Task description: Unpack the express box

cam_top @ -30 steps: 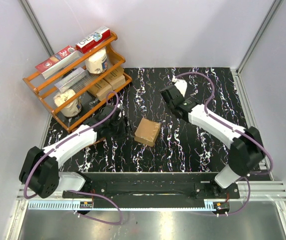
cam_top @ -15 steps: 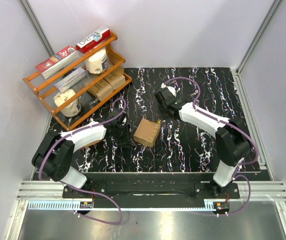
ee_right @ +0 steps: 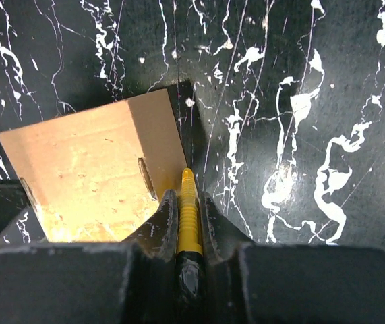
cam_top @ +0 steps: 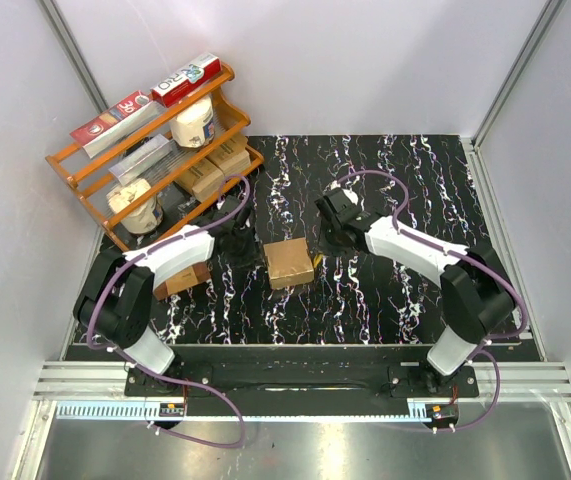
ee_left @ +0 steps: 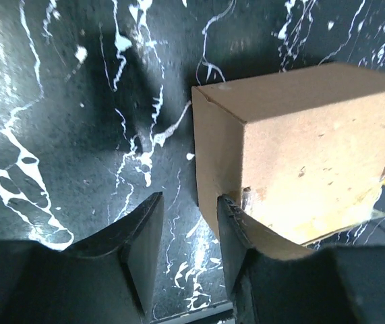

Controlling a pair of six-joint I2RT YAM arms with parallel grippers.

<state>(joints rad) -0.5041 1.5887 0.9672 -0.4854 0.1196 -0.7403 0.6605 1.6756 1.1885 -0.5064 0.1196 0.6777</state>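
Cardboard express box on table; left gripper parted, empty, beside it; right gripper clamping yellow tool.

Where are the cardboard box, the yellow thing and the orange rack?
box (cam_top: 289,263): top view, its top face.
yellow tool (ee_right: 188,206): right wrist view, its ribbed shaft.
rack (cam_top: 231,73): top view, its upper right corner.

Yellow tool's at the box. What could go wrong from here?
1. The left gripper is open beside the express box, not clamping it. A push from the yellow tool would likely slide it.
2. The right gripper holds the tool at the box's side edge, where it may skid off.
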